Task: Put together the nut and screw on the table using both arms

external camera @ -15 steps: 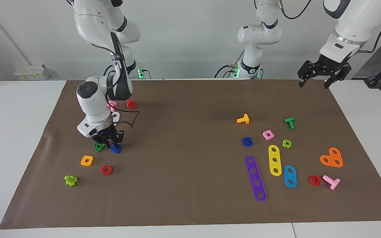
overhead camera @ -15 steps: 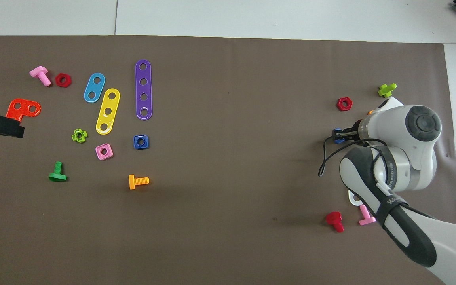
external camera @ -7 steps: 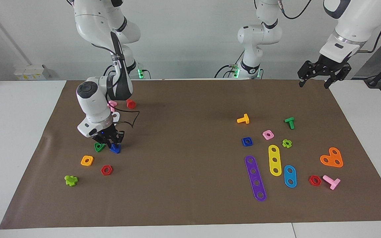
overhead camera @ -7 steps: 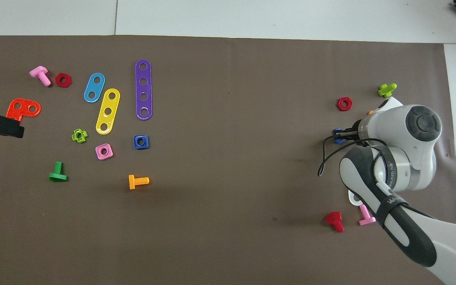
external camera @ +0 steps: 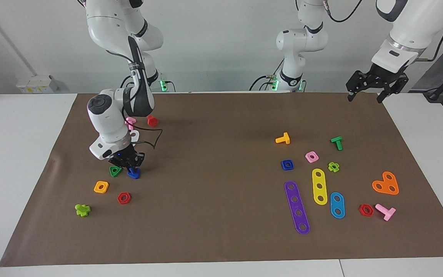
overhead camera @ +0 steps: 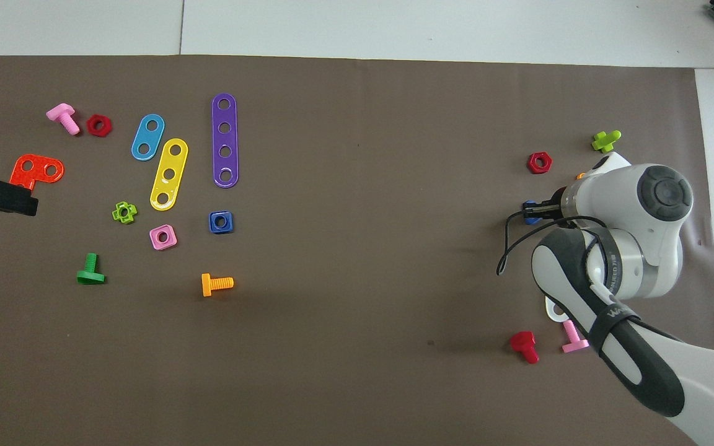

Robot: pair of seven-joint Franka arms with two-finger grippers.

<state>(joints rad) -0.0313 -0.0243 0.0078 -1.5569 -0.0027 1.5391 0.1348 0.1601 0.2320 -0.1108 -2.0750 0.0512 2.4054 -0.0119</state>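
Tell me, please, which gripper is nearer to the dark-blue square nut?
Left, though neither is close. The left gripper waits raised over the mat's corner at its own end, where the nut lies; the right gripper is shut on the blue screw at the other end.

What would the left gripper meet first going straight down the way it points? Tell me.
Probably just the table. The left gripper hangs open, pointing down over the corner of the brown mat at its arm's end, and no part lies under it, though depth is uncertain.
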